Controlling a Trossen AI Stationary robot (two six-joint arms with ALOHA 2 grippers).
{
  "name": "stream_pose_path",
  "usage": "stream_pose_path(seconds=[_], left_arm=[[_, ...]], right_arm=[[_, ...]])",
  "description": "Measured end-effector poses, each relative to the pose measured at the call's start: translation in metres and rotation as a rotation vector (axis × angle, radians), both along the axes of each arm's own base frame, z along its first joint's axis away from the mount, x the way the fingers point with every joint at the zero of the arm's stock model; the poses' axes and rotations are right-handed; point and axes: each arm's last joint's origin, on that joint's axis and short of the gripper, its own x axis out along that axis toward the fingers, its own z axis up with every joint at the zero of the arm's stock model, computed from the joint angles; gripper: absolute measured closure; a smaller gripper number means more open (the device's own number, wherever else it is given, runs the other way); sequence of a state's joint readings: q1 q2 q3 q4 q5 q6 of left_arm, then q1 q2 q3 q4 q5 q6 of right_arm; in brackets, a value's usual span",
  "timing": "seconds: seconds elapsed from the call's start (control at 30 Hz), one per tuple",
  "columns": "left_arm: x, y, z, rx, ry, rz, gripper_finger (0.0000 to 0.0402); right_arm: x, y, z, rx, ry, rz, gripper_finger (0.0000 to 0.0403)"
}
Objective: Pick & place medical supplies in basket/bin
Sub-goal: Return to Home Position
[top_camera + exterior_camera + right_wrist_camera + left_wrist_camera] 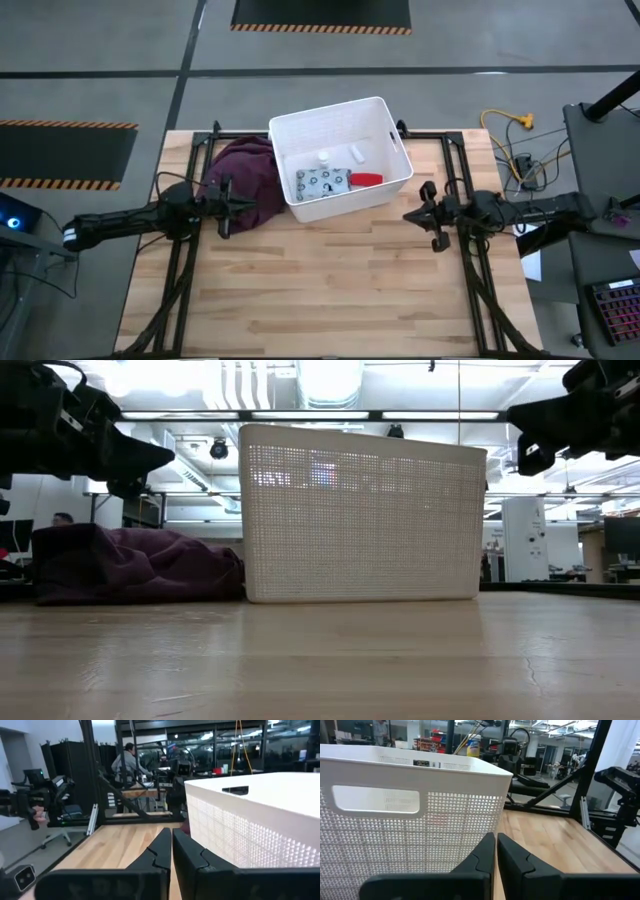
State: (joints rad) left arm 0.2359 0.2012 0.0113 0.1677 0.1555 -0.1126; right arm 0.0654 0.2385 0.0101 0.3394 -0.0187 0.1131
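Note:
The white bin [385, 150] stands on the far middle of the table. Inside it lie the spotted blue-grey packet [322, 181], the red oblong piece [366, 179], the white short cylinder [357, 152] and the small white round piece [323, 156]. My left gripper [234, 205] hovers left of the bin, above the maroon cloth's edge, shut and empty. My right gripper [418, 213] hovers right of the bin, shut and empty. The left wrist view shows the shut left gripper [496, 840] beside the bin wall [395, 840]; the right wrist view shows the shut right gripper [171, 836] near the bin [260, 825].
A maroon cloth [243, 168] lies bunched against the bin's left side, also seen as the cloth [140, 565] in the low view. Bare wooden tabletop [330, 290] stretches across the near half. Cables and equipment [520, 150] sit beyond the right edge. A person [127, 762] stands in the room behind.

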Motion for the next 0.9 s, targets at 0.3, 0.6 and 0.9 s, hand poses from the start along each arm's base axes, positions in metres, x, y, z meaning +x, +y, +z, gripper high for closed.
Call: stream_pose_path(seconds=[0.3,0.6,0.9], left_arm=[[0.0,0.0002,0.0006,0.007,-0.007,0.005,0.04],[0.0001,0.0002,-0.0005,0.005,0.003,0.005,0.04],[0.0001,0.0002,-0.0007,0.005,0.004,0.005,0.04]], right_arm=[[-0.0051,-0.0013,-0.0015,-0.009,0.009,-0.036,0.0394],[-0.0052,-0.0018,-0.0029,-0.048,0.021,-0.057,0.0394],[-0.0051,-0.0017,-0.0033,-0.087,0.023,-0.057,0.0394]])
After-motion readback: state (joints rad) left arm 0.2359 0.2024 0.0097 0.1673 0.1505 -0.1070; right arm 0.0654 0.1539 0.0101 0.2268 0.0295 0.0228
